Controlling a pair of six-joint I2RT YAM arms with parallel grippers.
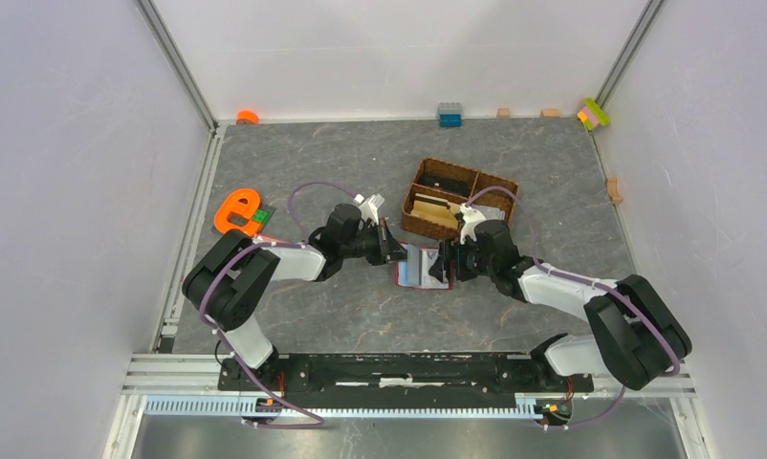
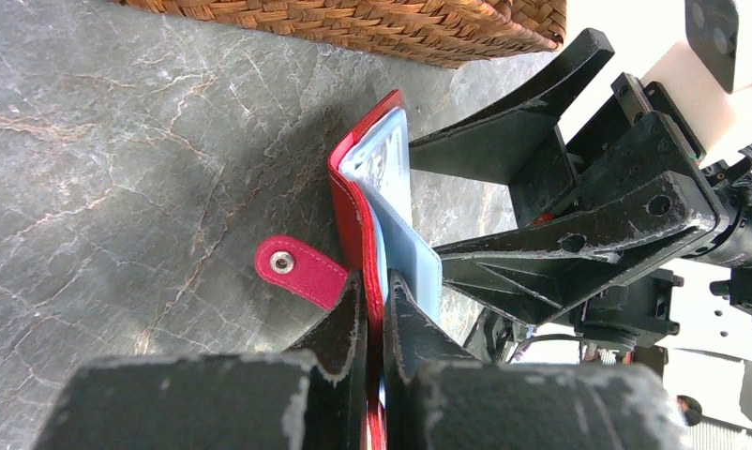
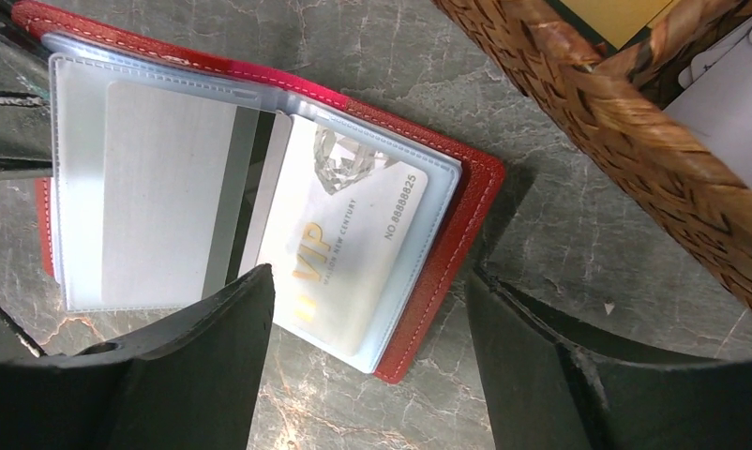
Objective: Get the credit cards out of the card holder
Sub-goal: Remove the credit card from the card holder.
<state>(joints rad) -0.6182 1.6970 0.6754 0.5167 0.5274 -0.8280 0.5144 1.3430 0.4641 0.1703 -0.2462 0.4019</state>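
You've got one red card holder (image 1: 423,268) at frame centre, with two credit cards (image 3: 157,197) showing in its sleeves, one white-grey and one marked VIP. Just above it you have one wicker basket (image 1: 444,164). Along the top edge, count one blue brick (image 1: 449,115), one multicoloured block stack (image 1: 594,114) and one small orange piece (image 1: 248,117). There are three tan blocks (image 1: 503,113) in all, and one orange toy (image 1: 234,210) at left.

Your red card holder (image 3: 444,281) is held open by your left gripper. Its clear sleeves hold a white VIP card (image 3: 353,244) and a grey card (image 3: 166,187) with a dark stripe.
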